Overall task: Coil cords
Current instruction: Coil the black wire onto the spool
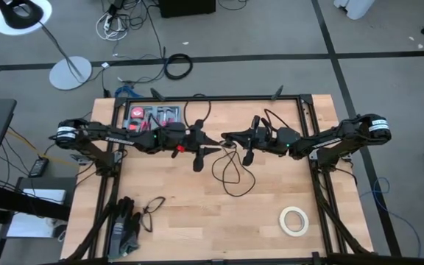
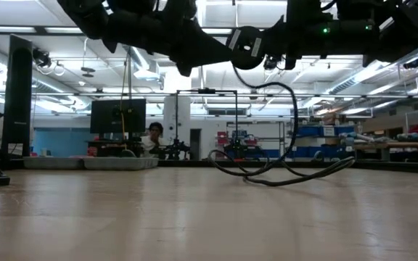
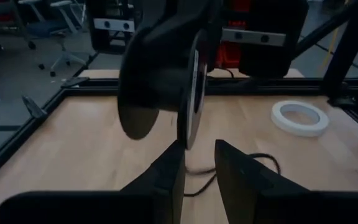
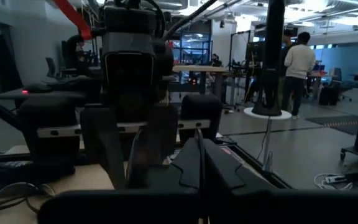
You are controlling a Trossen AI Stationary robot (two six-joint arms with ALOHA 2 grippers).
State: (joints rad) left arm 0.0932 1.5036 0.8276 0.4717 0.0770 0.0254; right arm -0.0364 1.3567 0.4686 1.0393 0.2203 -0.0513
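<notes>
The thin black cord lies in loose loops on the wooden table near its middle. One stretch of it rises to where my two grippers meet above the table. My right gripper reaches in from the table's right and is shut, with the cord hanging from it. My left gripper faces it tip to tip from the table's left. Its fingers stand apart with nothing between them. Through the gap shows the cord on the table. My right gripper is shut on the cord's raised stretch, its fingers about level and coming from the table's right. The gripper bodies hide the exact spot. From there the cord arches out and hangs slack, its lower loops resting on the table.
A cream-white tape roll lies near the table's right front corner. Dark gloves and a small cable loop lie at the left front. A grey tool tray stands at the far left. Black frame rails edge the table.
</notes>
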